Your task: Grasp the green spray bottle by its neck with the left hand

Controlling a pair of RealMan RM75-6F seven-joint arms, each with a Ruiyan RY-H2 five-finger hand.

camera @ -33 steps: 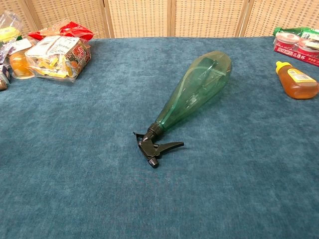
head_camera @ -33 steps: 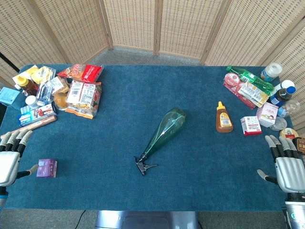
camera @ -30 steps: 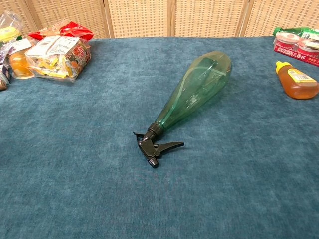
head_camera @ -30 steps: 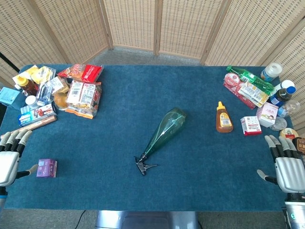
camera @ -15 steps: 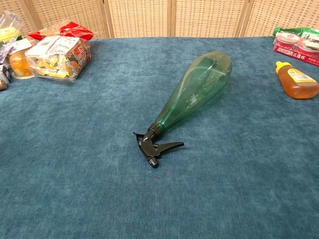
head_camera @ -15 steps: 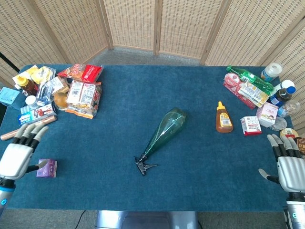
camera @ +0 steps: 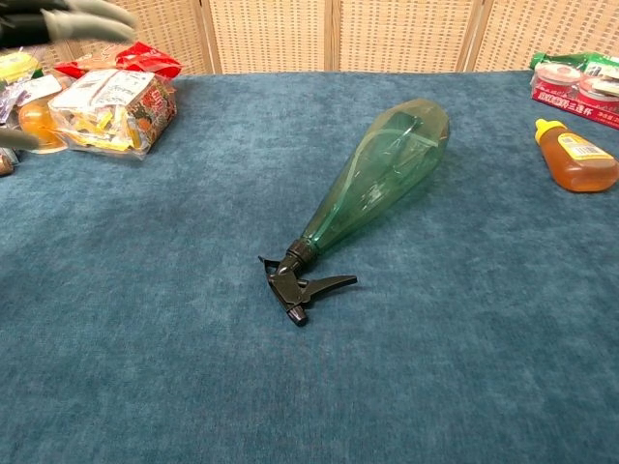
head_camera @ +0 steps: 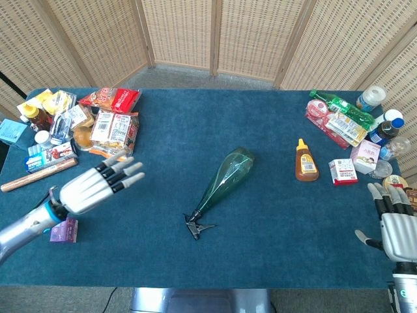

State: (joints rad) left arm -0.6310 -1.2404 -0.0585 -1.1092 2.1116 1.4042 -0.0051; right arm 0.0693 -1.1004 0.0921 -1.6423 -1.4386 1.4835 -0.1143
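Observation:
The green spray bottle (head_camera: 223, 177) (camera: 382, 175) lies on its side in the middle of the blue table, black trigger head (head_camera: 195, 226) (camera: 298, 281) toward the front, its narrow neck (camera: 308, 244) just behind the trigger. My left hand (head_camera: 99, 184) hovers raised over the table's left side, fingers spread and empty, well left of the bottle; in the chest view only its blurred fingertips (camera: 82, 17) show at the top left. At the front right corner my right hand (head_camera: 395, 228) rests with its fingers apart, holding nothing.
Snack packets (head_camera: 112, 134) (camera: 108, 104) and small boxes crowd the back left. A purple box (head_camera: 63, 230) sits under my left forearm. An amber squeeze bottle (head_camera: 305, 161) (camera: 575, 155), bottles and boxes (head_camera: 355, 127) fill the right side.
My left hand has lifted from the front left edge and swung right and forward over the table, fingers spread. The bottle and the right hand stay put.

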